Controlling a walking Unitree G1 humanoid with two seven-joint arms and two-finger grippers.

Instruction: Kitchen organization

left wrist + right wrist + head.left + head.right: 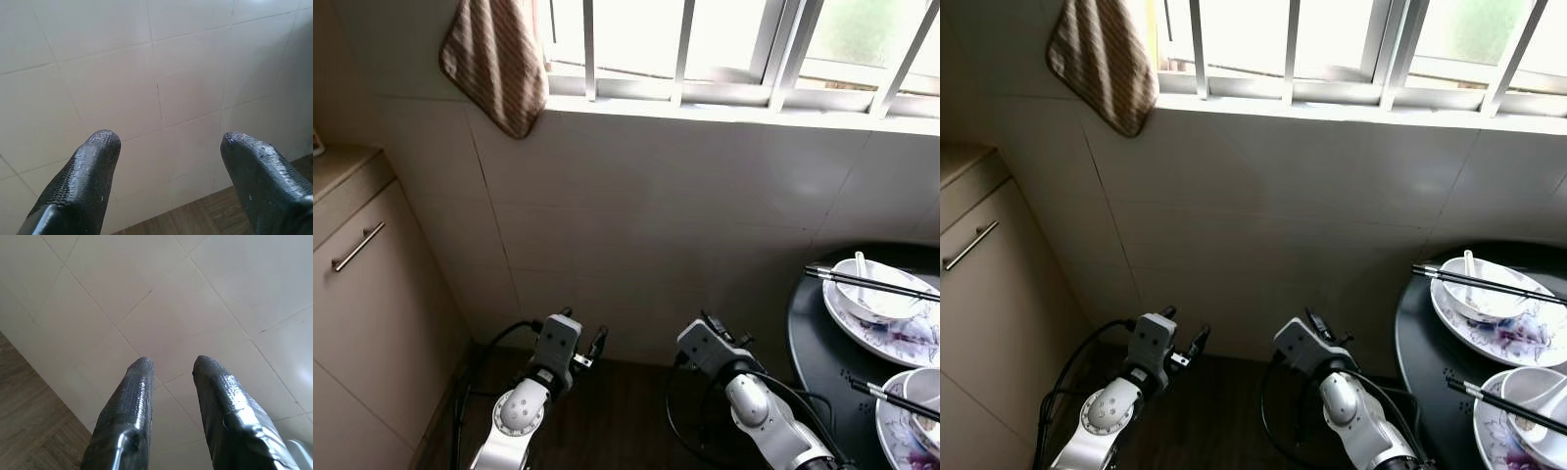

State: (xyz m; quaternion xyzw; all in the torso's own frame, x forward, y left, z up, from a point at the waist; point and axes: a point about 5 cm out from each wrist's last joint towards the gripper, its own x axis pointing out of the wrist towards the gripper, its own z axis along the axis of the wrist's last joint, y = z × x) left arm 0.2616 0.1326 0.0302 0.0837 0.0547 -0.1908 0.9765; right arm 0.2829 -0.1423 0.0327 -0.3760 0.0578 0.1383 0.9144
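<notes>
Bowls (873, 290) on table (808, 328), right

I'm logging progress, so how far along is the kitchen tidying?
Nothing looks done. The round black table holds two floral plates with white bowls, a spoon and black chopsticks. Left gripper and right gripper are open, empty, facing the tiled wall. Clearing the dishes remains.

Daylight pours through a barred window (724, 44) above a white tiled wall (656, 215); beige cabinet (362, 284) left, dark wood floor (617, 411) below.
</notes>
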